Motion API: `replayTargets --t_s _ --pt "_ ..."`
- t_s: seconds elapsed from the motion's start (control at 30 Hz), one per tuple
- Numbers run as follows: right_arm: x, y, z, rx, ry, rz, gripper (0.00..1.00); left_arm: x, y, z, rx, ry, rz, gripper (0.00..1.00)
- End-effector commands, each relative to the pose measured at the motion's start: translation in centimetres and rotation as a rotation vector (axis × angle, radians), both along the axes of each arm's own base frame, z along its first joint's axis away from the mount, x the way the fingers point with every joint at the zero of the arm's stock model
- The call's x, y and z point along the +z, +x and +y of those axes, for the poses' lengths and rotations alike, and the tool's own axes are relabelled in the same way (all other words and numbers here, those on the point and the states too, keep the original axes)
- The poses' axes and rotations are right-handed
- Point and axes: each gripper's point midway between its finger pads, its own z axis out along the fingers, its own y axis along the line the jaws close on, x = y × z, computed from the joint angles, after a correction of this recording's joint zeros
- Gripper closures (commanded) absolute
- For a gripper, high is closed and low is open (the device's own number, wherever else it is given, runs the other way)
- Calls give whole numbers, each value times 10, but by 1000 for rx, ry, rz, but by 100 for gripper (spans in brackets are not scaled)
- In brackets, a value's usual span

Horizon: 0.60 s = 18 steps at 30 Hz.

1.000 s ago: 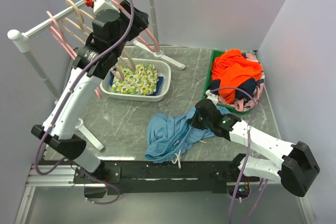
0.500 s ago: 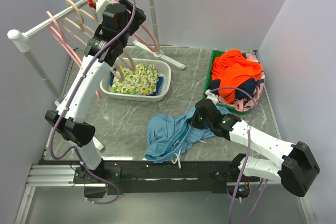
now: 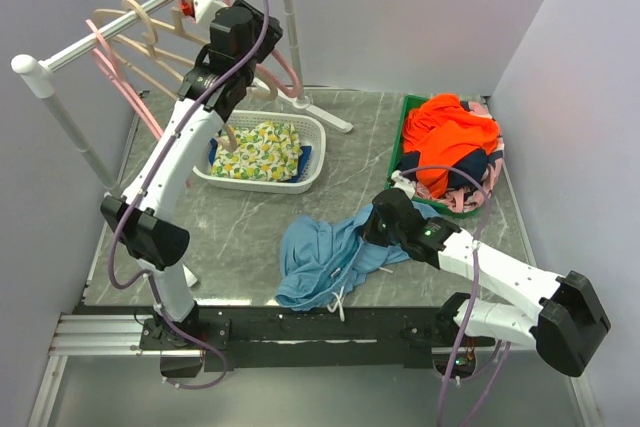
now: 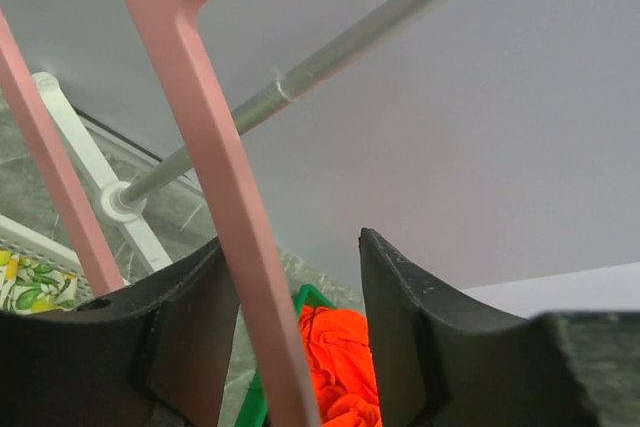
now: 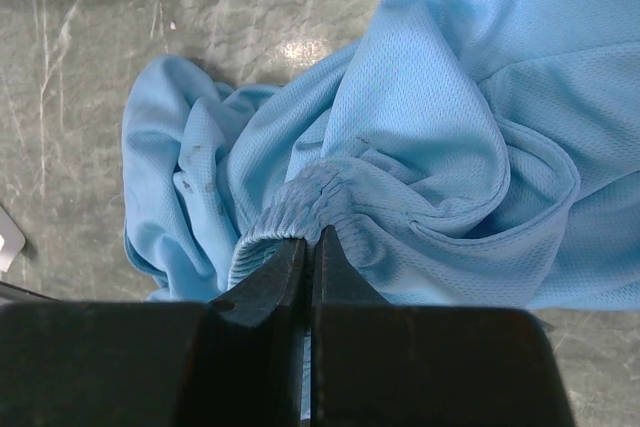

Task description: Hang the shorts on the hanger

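Crumpled shorts (image 3: 325, 252) stretch left to right, waistband (image 5: 290, 209) in right pincer (image 5: 309, 239).

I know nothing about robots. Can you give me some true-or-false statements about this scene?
The right gripper is shut on the waistband of the shorts. True.
The pink hanger stands between the left gripper's open fingers. True.
The shorts already hang on the pink hanger. False: they lie crumpled on the table.
The orange garment lies in the white basket. False: it is in the green bin; the white basket holds a lemon-print cloth.
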Motion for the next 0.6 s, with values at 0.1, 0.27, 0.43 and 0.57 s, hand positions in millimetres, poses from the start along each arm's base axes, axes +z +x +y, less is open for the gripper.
replayTargets --t_s 0.1,0.27,0.43,0.57 --pt "28 13 10 3 62 -76 100 41 -9 -1 -44 -32 -118 55" --pt "30 15 10 -1 60 -80 100 49 -18 -7 -92 -15 -136 62" --pt "31 16 8 -4 49 -86 100 57 -33 -14 -131 40 -161 66" --pt "34 17 9 -6 48 -90 100 59 -39 -18 -172 67 -164 68"
